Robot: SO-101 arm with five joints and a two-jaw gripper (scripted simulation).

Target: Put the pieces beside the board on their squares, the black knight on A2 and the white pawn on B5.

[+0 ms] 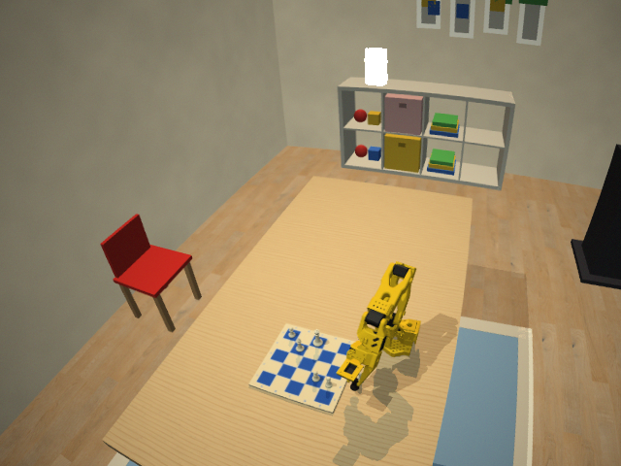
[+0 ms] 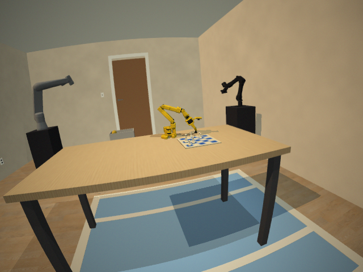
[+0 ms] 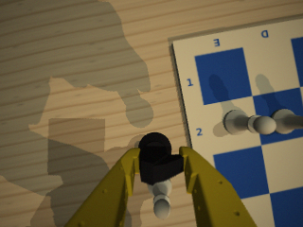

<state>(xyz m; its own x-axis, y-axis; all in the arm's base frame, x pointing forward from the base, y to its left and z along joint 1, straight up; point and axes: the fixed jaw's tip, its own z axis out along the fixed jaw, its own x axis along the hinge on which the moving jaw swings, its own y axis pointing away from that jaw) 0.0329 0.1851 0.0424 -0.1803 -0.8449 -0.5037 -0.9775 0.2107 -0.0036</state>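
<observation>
My gripper point(image 3: 158, 165) is shut on the black knight point(image 3: 157, 158), just off the board's edge beside row 2, a little above the table. In the top view the gripper point(image 1: 357, 382) is at the right edge of the blue and cream chessboard point(image 1: 303, 367). The white pawn point(image 3: 161, 199) stands on the table right under the knight, between my yellow fingers. Two white pieces point(image 3: 235, 122) point(image 3: 285, 120) stand on row 2 of the board in the wrist view. The top and exterior views show several white pieces on the board.
The arm's yellow base point(image 1: 404, 338) stands on the table right of the board. A red chair point(image 1: 145, 265) is to the left and a shelf point(image 1: 425, 131) at the far wall. Two other robot arms on black stands point(image 2: 239, 115) point(image 2: 43, 140) flank the table.
</observation>
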